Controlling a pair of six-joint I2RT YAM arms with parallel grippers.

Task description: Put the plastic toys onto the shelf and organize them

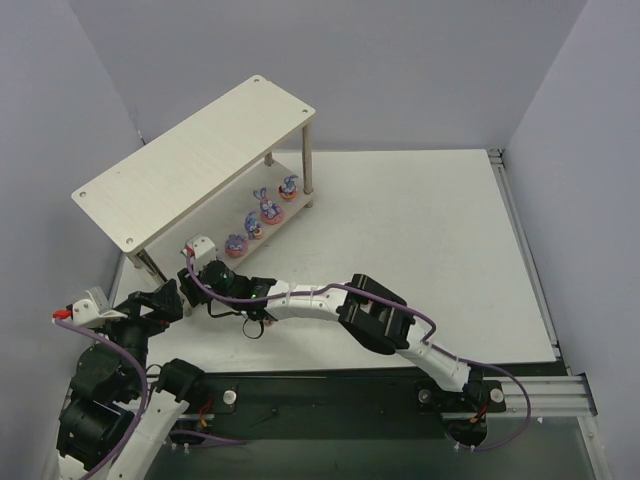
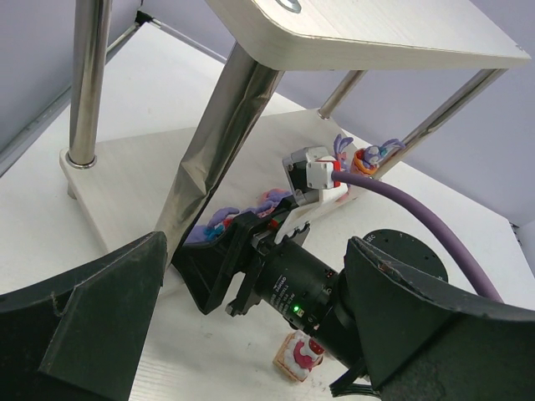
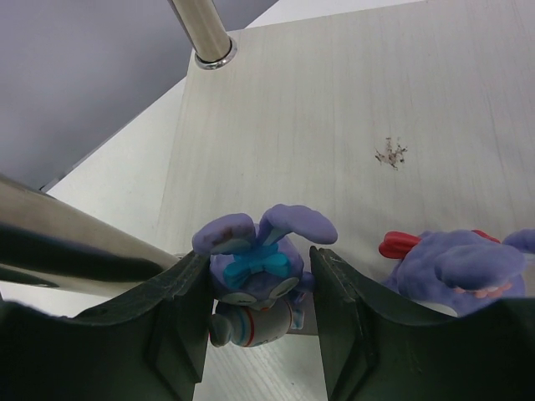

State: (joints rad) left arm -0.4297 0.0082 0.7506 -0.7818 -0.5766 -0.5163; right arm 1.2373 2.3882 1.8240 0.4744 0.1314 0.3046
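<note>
Right gripper grips a purple bunny squarely between its fingers, with the lower shelf board beyond the fingertips. A second bunny sits just right of them. Left gripper hangs spread wide.

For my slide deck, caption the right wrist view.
Right hand grips a purple bunny at the shelf's lower board, beside another bunny.

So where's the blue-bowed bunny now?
Right wrist view: the blue-bowed bunny is between the fingers of the right gripper, over the lower shelf board, beside another purple bunny.
</note>
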